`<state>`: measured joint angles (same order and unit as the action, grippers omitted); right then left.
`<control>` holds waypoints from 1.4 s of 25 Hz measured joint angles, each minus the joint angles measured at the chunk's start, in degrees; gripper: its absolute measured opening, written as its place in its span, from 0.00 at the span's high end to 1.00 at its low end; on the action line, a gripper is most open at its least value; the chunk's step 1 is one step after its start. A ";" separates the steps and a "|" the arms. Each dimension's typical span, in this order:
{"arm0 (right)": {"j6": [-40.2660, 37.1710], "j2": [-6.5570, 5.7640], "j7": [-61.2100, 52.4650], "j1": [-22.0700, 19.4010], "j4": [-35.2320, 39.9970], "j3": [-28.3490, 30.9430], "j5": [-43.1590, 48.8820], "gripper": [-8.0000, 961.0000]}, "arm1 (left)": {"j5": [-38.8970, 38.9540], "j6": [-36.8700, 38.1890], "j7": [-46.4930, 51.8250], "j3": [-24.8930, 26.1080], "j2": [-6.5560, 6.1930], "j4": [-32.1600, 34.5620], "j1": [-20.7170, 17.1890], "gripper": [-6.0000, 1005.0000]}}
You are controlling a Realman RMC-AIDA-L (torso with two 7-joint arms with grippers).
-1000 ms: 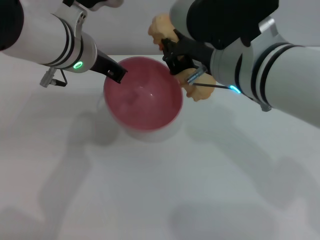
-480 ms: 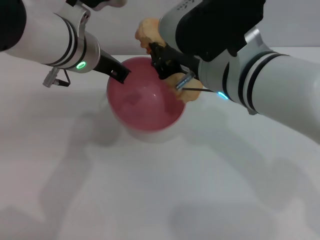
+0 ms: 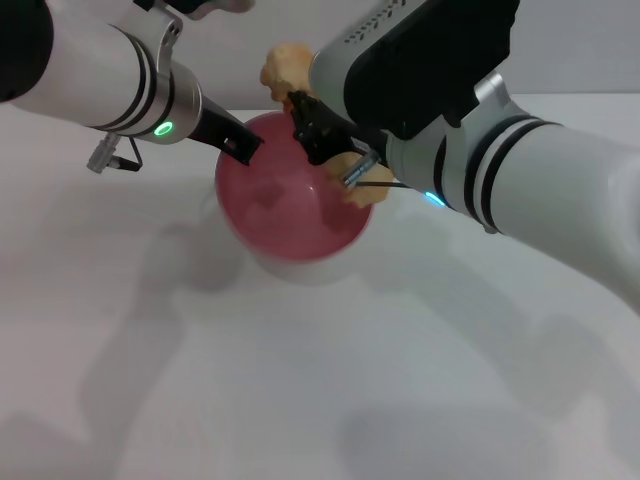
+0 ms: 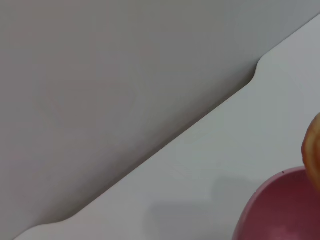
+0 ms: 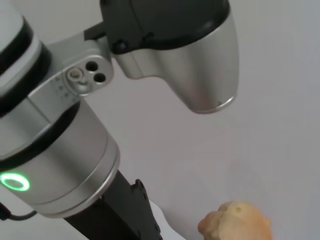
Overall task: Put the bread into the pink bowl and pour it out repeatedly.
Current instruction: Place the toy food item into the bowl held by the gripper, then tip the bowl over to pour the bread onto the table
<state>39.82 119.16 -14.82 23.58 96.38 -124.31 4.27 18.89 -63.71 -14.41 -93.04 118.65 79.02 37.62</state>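
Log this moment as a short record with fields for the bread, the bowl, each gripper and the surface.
bread: held over the bowl's far rim, not yet inside
bowl: pink, upright, nothing visible inside
right gripper: jaws shut on the bread, above the bowl
left gripper: at the bowl's left rim
table: white

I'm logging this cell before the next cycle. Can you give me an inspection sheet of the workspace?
Surface: white table, bare around the bowl.
Job's things: pink bowl upright on the table; bread held above its far rim.
Clutter: nothing seen.
Grippers: left tool at the bowl's left rim, shut on it; right tool shut on the bread.
Cables: thin dark cable at the right wrist, small loop at the left wrist.
Surroundings: plain grey wall.
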 joint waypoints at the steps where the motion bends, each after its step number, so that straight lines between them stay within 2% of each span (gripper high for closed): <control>1: -0.22 0.02 0.00 -0.15 0.04 -0.05 0.02 0.83 | 0.00 0.00 0.00 -0.03 0.00 0.00 0.00 0.95; 14: -3.52 0.02 -1.24 -0.45 -2.33 0.24 0.21 0.73 | 1.66 -0.02 0.00 -0.34 0.00 0.31 -0.26 0.95; 17: -3.58 0.02 -1.52 -0.58 -2.38 0.24 0.23 0.47 | 1.65 -0.01 0.00 -0.46 0.00 0.32 -0.27 0.95; 22: -2.06 0.06 -6.92 -3.83 0.39 1.19 5.53 0.41 | 1.63 0.06 0.00 -0.66 -0.05 0.61 -0.51 0.95; 28: 6.49 0.47 -9.15 -8.70 5.69 1.70 15.90 0.44 | 1.10 0.13 -0.01 -0.49 -0.18 1.45 -0.68 0.95; 33: 11.99 0.63 -9.14 -12.05 9.00 2.77 19.39 0.71 | 1.03 0.68 -0.07 -0.68 -0.18 1.92 -0.78 0.95; 35: 14.16 0.65 -8.88 -13.13 10.25 3.79 19.58 0.75 | 0.99 1.33 -0.10 -0.84 -0.18 2.12 -0.96 0.95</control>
<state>53.98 119.81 -23.70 10.44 106.63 -120.52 23.85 19.89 -62.38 -14.51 -93.88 118.47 81.14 36.66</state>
